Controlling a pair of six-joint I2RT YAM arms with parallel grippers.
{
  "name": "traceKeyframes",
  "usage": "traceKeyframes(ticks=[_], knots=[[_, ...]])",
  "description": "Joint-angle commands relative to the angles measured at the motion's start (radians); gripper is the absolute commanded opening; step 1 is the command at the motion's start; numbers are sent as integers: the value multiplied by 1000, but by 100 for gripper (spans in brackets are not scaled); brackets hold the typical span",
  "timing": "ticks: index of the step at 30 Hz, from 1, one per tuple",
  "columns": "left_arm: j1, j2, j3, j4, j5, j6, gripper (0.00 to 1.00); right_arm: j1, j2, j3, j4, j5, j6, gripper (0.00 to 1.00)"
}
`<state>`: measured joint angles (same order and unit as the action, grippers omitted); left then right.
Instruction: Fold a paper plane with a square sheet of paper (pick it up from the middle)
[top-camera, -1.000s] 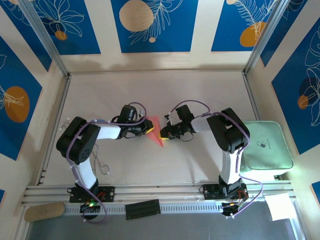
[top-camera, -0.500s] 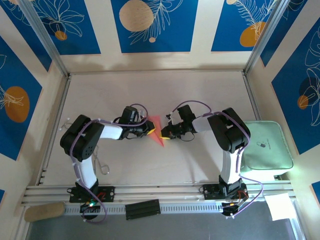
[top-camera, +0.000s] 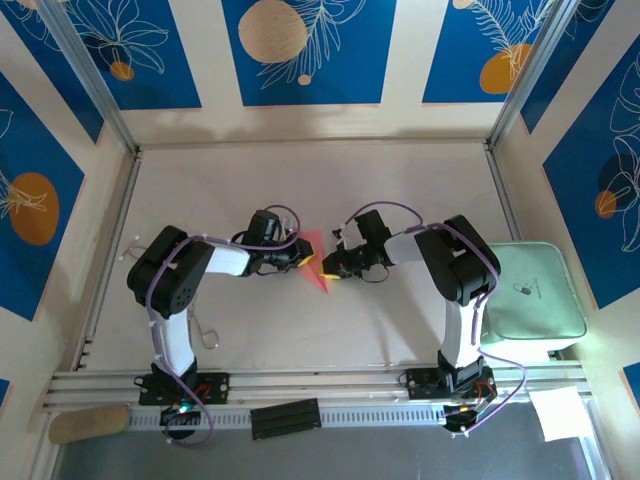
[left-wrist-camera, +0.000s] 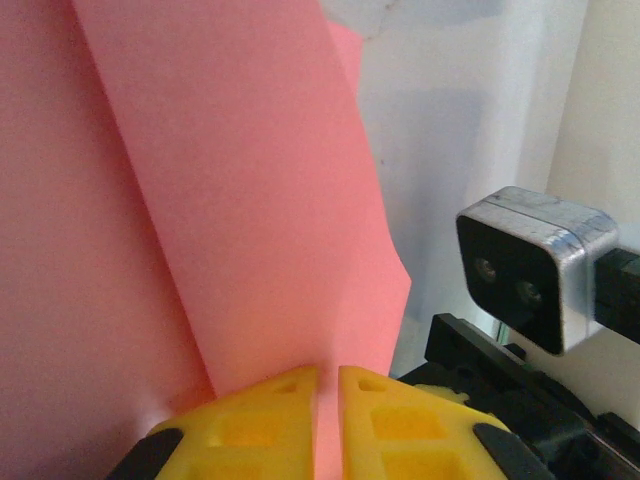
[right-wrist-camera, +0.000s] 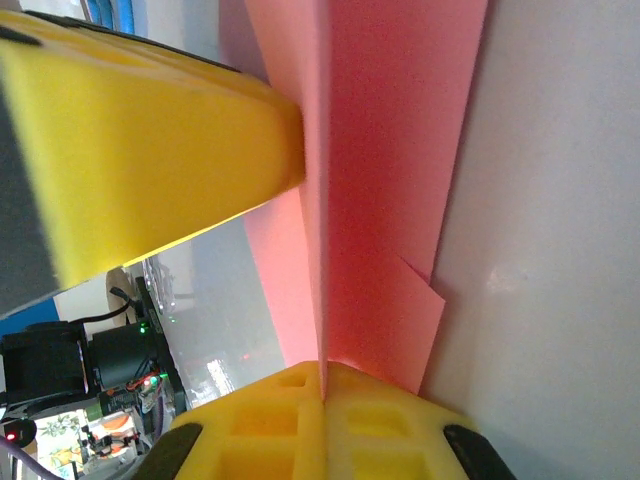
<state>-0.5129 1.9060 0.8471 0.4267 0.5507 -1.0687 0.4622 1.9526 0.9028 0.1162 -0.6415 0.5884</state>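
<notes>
Pink paper (top-camera: 315, 255) part-folded at middle of bench (top-camera: 400, 190) | left pincer (top-camera: 302, 262) slightly open at it and right pincer (top-camera: 327, 270) pinched shut on it | we should pull evenly so the crease runs straight, no tearing

No legible text, number or brand anywhere. Nearest candidate: a small dark printed mark (top-camera: 527, 288) on the pale green cushion-like pad (top-camera: 540, 310) beside the right edge of the surface, too small to read. The blue wall panels (top-camera: 310, 50) carry line-drawn leaves and orange discs, with no lettering to make out.
</notes>
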Motion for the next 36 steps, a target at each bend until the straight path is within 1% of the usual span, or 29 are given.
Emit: traceKeyframes(ticks=[1, 12, 18, 30, 36], knots=[[-7, 18, 24, 7, 25, -4, 14, -5, 9, 4, -38, -16, 4, 9], [-7, 21, 29, -5, 21, -1, 14, -5, -54, 10, -117, -6, 25, 17], [-7, 25, 30, -10, 17, -3, 14, -5, -85, -5, -153, 8, 27, 20], [-7, 26, 33, -11, 20, -4, 14, 7, -66, 8, -196, 61, 0, 20], [-6, 19, 33, -12, 21, -2, 14, 11, -54, 10, -211, 89, -6, 17]])
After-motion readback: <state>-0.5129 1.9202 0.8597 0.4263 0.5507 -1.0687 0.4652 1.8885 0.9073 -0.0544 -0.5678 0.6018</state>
